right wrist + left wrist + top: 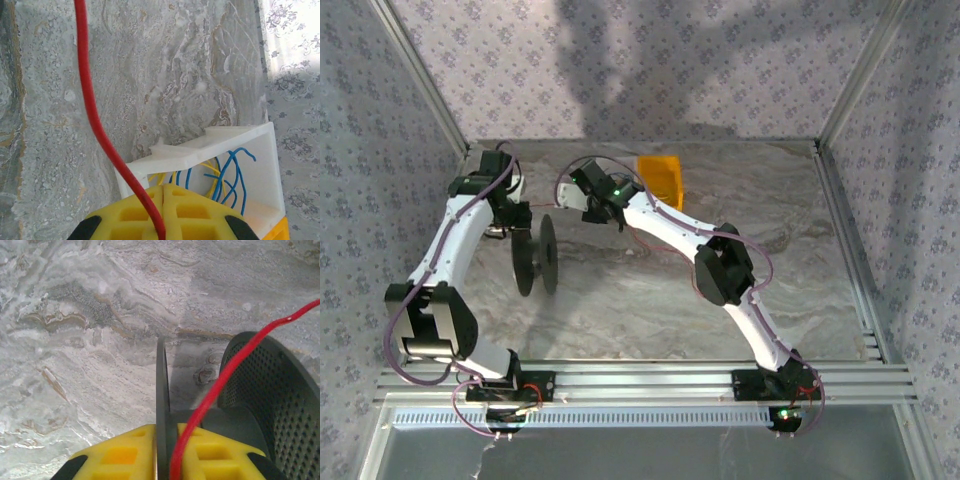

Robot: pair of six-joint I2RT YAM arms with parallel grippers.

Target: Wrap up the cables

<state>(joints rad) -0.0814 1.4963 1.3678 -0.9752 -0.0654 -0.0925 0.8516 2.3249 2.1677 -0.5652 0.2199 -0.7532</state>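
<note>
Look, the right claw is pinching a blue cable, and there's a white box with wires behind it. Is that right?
Not quite. The cable pinched in the right claw is red, not blue. The right wrist view shows the red cable running into the shut claw. The blue wires sit in the white box behind it.

A grey-veined marble table (620,315) fills the middle. Pale walls (740,60) printed with small grey flowers stand at 9, 12 and 3 o'clock, edged by aluminium posts (420,75). A soft shadow (605,50) falls at 12 o'clock. Slotted rails (650,383) cross at 6 o'clock.
</note>
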